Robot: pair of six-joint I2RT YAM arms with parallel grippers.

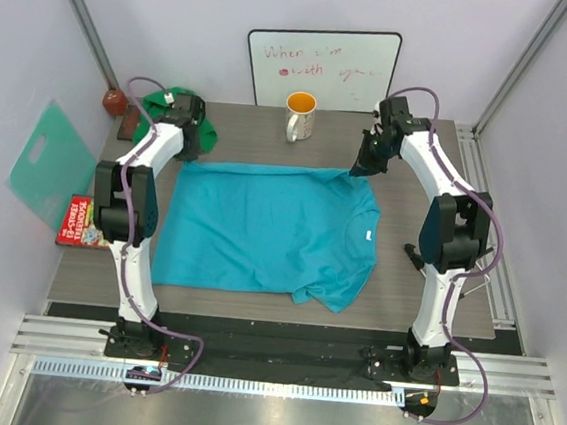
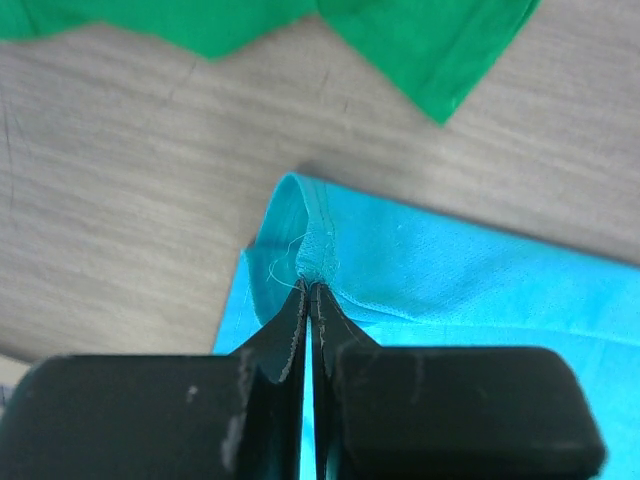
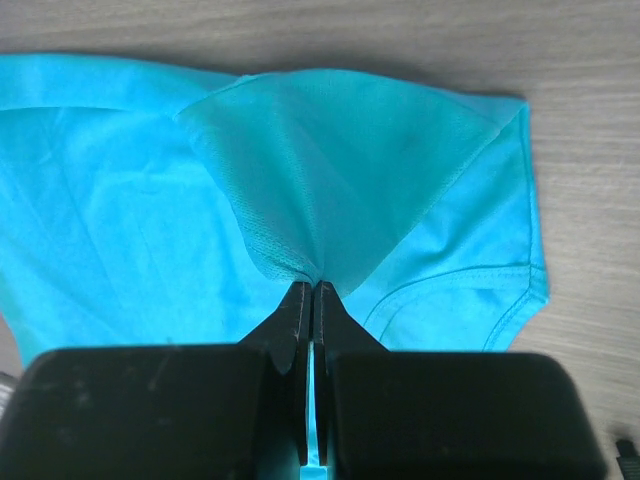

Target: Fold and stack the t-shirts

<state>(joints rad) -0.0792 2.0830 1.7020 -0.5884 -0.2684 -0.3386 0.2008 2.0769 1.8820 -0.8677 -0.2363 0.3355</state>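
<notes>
A turquoise-blue t-shirt lies spread across the middle of the table. My left gripper is shut on its far left corner, pinching the hem between the fingertips. My right gripper is shut on the far right edge, where a fold of cloth rises in a tent to the jaws. A darker green t-shirt lies bunched at the far left of the table behind the left arm; its edge shows at the top of the left wrist view.
An orange-and-white mug stands at the back centre before a whiteboard. A mint-teal plastic sheet leans at the left wall, with a red box below it. A small red-brown object sits at the back left.
</notes>
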